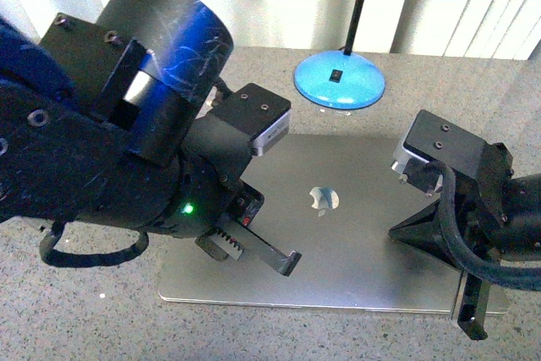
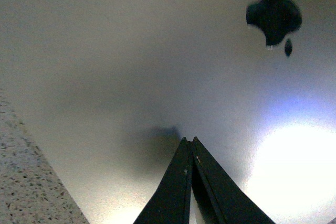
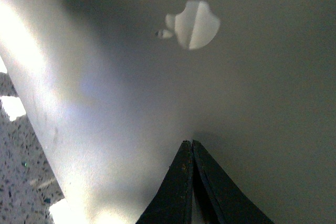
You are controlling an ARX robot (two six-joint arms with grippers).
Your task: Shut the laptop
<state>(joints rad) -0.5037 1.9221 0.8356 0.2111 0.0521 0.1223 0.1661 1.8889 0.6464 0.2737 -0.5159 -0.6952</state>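
The laptop (image 1: 355,251) lies flat on the speckled table with its silver-grey lid down and the apple logo (image 1: 324,200) facing up. My left gripper (image 1: 287,259) is shut and empty, its tips just over the lid's front left part; in the left wrist view the gripper (image 2: 190,140) casts a close shadow on the lid (image 2: 131,66). My right gripper (image 1: 394,232) is shut and empty, low over the lid's right side, pointing at the logo. In the right wrist view the right gripper (image 3: 188,143) is close to the lid, with the logo (image 3: 193,23) beyond.
A blue lamp base (image 1: 340,78) with a black pole stands on the table just behind the laptop. White blinds hang at the back. The speckled tabletop (image 1: 93,310) shows to the front left of the laptop.
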